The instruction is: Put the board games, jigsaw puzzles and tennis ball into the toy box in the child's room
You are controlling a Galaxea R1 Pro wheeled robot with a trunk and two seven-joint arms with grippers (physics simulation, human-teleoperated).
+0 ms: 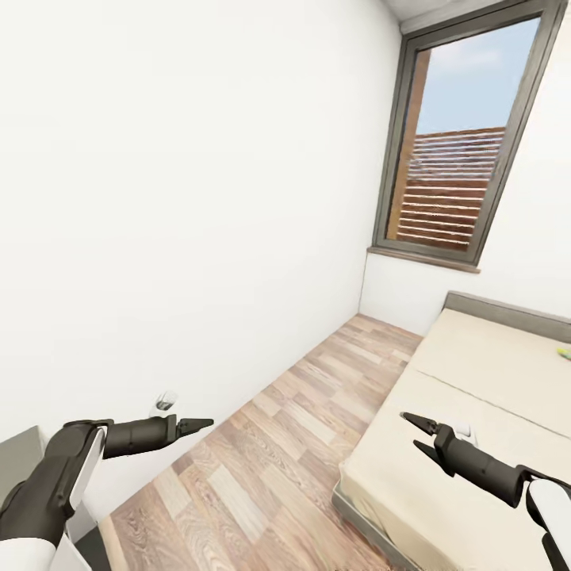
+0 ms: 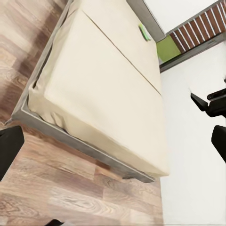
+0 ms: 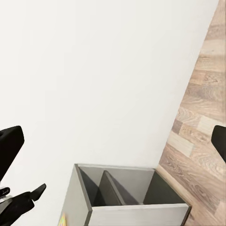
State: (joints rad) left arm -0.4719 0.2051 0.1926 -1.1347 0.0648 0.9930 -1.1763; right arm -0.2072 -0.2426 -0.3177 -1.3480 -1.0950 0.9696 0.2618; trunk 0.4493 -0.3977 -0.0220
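We see the bed [image 1: 476, 412], a plain beige mattress on a grey frame, by the window [image 1: 464, 151]. A small yellow-green board game [image 1: 564, 350] lies near its headboard, mostly cut off. Our left gripper [image 1: 194, 426] is spread open over the floor [image 1: 262, 468]; our right gripper [image 1: 419, 436] hangs spread apart above the mattress, empty.

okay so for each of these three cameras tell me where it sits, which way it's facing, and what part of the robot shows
Head view: up on the head, looking down the floor strip toward the window; both arms show, left gripper, right gripper.
Left wrist view: on the left arm, facing the bed; own dark fingers at the edges.
Right wrist view: on the right arm, facing the white wall and a grey shelf unit.
Shared: head and left wrist views both show the bed.
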